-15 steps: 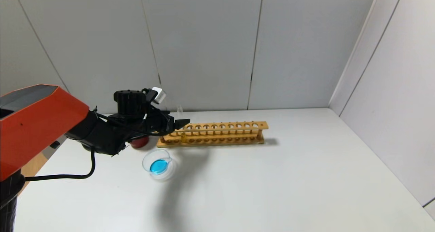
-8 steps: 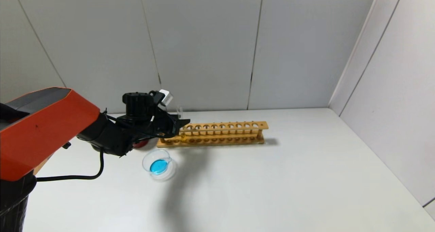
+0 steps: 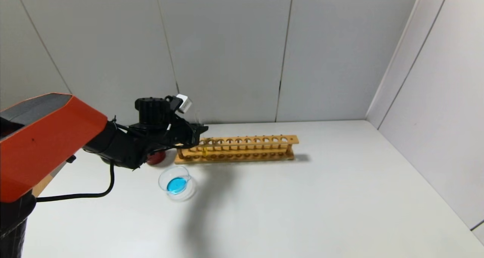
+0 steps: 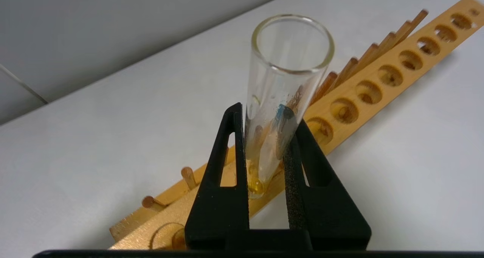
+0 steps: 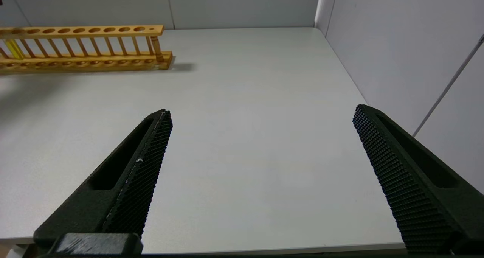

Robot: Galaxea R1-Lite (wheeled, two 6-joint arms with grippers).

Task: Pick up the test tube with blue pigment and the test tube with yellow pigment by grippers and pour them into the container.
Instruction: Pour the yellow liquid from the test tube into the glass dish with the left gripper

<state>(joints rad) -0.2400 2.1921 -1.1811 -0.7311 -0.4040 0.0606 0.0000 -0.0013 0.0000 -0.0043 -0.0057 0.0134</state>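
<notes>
Yellow-tinted test tube [image 4: 278, 110] is clamped between the closed jaws of the left gripper [image 4: 266, 144], at the left end of the wooden rack [image 3: 242, 149]. Its long axis runs roughly upright, open mouth up, yellow bottom pointing down at the rack, so it looks partly lifted out. The glass dish [image 3: 176, 183], already holding blue liquid, sits near and left of the rack on the table [image 3: 321, 205], so a short carry toward the near side is probably needed. A red cup [image 3: 155, 157] is half hidden behind the arm. The right gripper [image 5: 261, 174] is parked on the right, jaws spread wide, holding nothing.
</notes>
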